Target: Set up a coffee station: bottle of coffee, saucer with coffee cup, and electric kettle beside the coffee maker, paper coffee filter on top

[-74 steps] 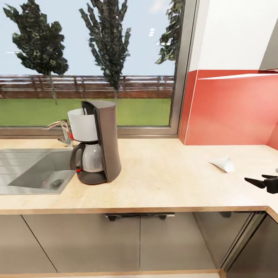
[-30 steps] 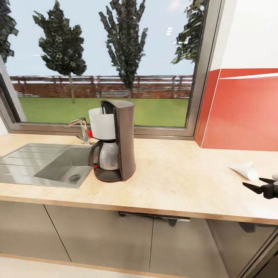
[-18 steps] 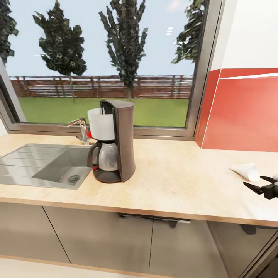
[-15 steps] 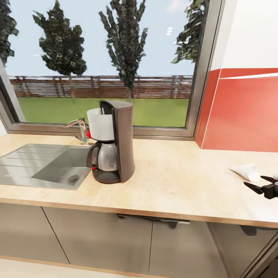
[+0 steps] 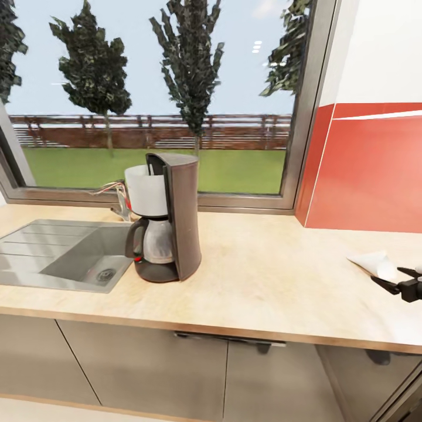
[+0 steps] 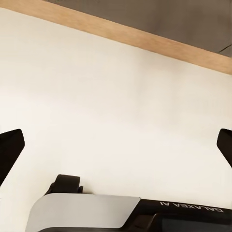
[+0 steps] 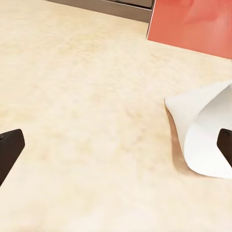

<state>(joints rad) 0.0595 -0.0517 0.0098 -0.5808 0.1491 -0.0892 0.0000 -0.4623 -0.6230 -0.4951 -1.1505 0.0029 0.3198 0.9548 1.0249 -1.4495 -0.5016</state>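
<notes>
Left end effector (image 6: 116, 145) hangs with fingers spread wide over pale floor. Dark grey coffee maker (image 5: 167, 218), white basket, glass carafe, stands on the counter (image 5: 264, 281) beside the sink (image 5: 58, 255). At 3 o'clock, the white cone filter (image 5: 374, 265) lies beside the spread right end effector (image 5: 395, 282).

Countertop (image 5: 275, 275) with coffee maker (image 5: 166, 217), filter (image 5: 373, 264).
</notes>
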